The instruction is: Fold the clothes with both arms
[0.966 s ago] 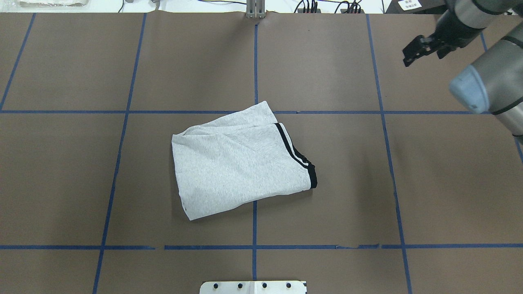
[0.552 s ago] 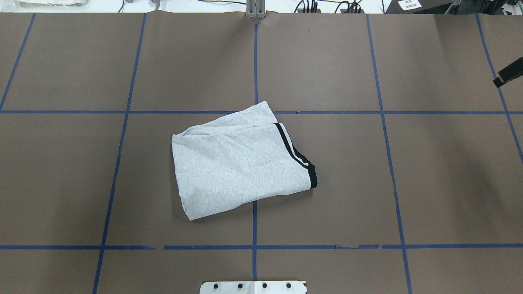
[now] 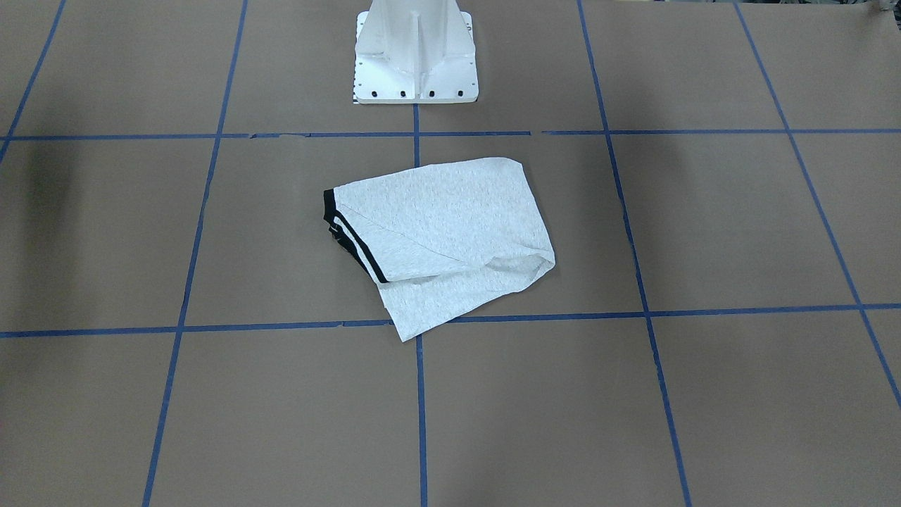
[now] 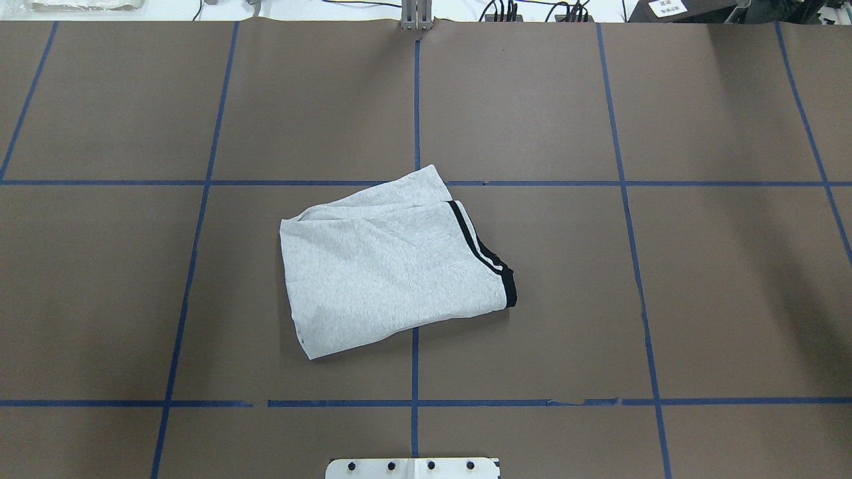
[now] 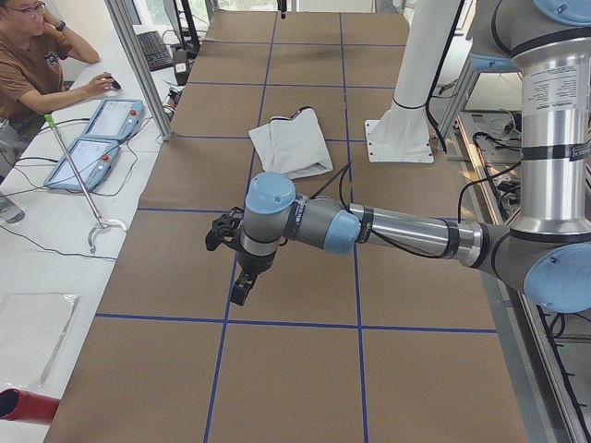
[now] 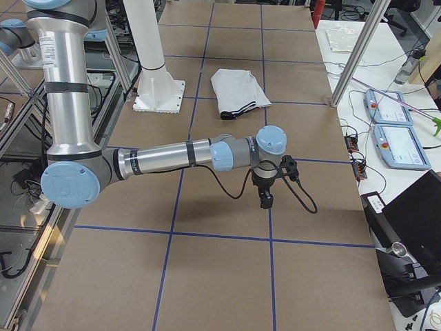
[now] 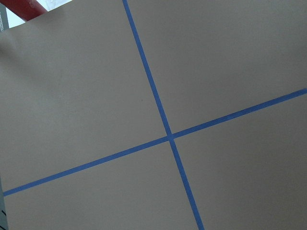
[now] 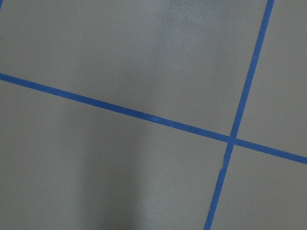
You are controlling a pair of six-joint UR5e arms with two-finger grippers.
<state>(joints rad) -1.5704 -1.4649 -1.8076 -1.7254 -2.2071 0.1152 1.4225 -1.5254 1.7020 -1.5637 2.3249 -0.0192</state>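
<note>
The light heather-grey, black-trimmed T-shirt (image 4: pixel 393 266) is lying folded in a skewed packet mid-way across the brown paper-covered table (image 4: pixel 599 299), suggesting little is remaining (perhaps squaring), while the black left gripper (image 5: pixel 239 293) and black right gripper (image 6: pixel 265 201) are hovering far off at its left and right, and I cannot tell whether either is open.

Left arm (image 5: pixel 406 231) on my feed: silver-grey tubes, light blue joint caps (image 5: pixel 270 192), black rings at joints, thin black cable (image 5: pixel 343 187) looped by wrist, black left gripper (image 5: pixel 240 293). Right arm (image 6: pixel 162 157): same build as far as I see, black right gripper (image 6: pixel 265 201). White pedestal (image 3: pixel 417 49), dark screws (image 3: pixel 403 93) along base plate.
</note>
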